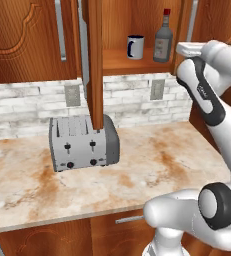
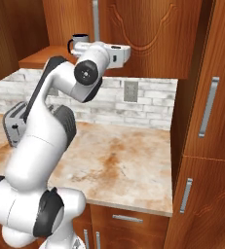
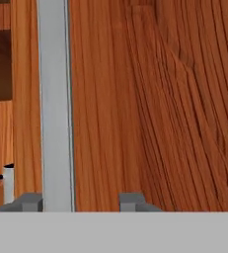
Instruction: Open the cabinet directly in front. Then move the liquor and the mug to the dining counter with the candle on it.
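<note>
Flanking marbled worktop [image 1: 152, 165]: white brick backsplash [image 1: 132, 100]; toaster [image 1: 82, 142]

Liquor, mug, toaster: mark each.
liquor [image 1: 163, 44], left base view, on the pale label.
mug [image 1: 136, 46], left base view, on its white side.
toaster [image 1: 79, 148], left base view, on its grey front face.

No text, brand, number or sign can be read anywhere. The liquor [image 1: 163, 37], at the upper right of the left base view, carries a pale label, but it is too small and blurred to make out any lettering. The toaster [image 1: 82, 143], left of centre in that view, has knobs and levers with no legible markings.
</note>
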Controlling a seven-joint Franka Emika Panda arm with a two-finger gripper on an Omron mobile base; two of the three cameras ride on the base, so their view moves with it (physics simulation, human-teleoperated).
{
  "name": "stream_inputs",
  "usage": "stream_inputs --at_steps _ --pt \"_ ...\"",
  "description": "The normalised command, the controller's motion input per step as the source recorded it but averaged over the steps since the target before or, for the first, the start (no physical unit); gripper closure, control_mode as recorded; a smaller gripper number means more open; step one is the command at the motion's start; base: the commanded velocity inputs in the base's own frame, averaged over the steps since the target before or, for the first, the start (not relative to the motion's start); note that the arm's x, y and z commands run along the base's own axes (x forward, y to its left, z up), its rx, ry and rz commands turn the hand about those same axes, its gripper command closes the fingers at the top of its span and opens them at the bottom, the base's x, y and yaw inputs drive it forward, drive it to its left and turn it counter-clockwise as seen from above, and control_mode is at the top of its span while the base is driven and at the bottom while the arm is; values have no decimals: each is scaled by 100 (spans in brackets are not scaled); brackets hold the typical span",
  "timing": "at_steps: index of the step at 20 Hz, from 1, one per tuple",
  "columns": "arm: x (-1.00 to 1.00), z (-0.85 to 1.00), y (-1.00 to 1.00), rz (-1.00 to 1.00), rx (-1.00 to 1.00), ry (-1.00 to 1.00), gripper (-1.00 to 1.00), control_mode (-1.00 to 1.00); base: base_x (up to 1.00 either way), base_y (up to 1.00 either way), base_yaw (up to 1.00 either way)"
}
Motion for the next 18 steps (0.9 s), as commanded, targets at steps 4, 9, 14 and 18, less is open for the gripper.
stream_inputs --at_steps 4,9,14,18 --pt "-95 53 -97 0 0 -12 100 -100 0 0 0" --pt "-85 36 -90 -1 0 -10 100 -100 0 0 0" --pt "-25 -19 -8 0 -1 -1 -100 -100 0 0 0" --pt "-100 -100 3 8 -14 -15 -100 -100 0 0 0"
